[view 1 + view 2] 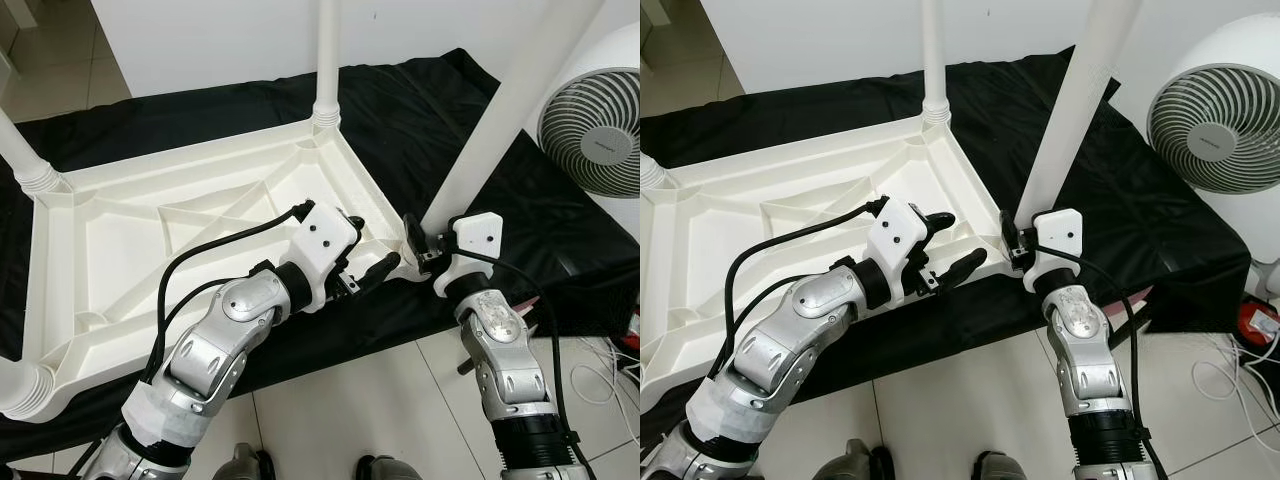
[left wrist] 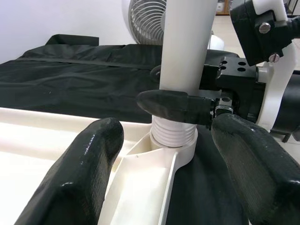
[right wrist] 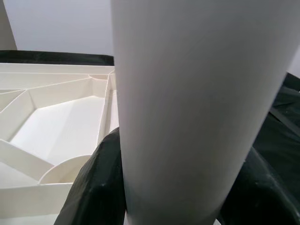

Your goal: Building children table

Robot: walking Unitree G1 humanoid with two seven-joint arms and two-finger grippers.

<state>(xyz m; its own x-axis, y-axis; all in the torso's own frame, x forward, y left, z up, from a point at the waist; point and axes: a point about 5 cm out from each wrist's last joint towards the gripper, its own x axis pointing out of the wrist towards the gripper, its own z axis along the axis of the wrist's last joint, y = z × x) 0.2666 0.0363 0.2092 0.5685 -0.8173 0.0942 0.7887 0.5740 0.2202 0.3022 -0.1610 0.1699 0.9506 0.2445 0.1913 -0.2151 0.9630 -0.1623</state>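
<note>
While my right gripper (image 1: 1018, 243) stays out of the way of nothing, it is the one doing the work: its two black fingers are clamped around the white table leg (image 1: 497, 115), low down, just above the ribbed collar where the leg enters the near right corner socket (image 2: 172, 147) of the upturned tabletop (image 1: 120, 235). The leg's long axis runs up and away from that corner, leaning slightly off vertical toward the right as my head camera sees it, so I judge the coming move turns on bringing that axis square to the socket and pressing or twisting it home. My left gripper (image 1: 371, 268) hovers just beside the same corner, over the tabletop's near right rim, with its fingers apart and holding nothing; it is close enough to brace the rim if needed.

Other legs already stand in the remaining corners: one at the far right corner (image 1: 327, 60), one at the far left (image 1: 22, 155), one at the near left (image 1: 25, 385). The tabletop lies underside up on a black cloth (image 1: 430, 100) spread over a work table on the tiled floor (image 1: 350, 410). A white fan (image 1: 595, 110) stands near the cloth's right edge, close to the tilted leg, and cables (image 1: 605, 375) trail on the tiles beside my right arm.
</note>
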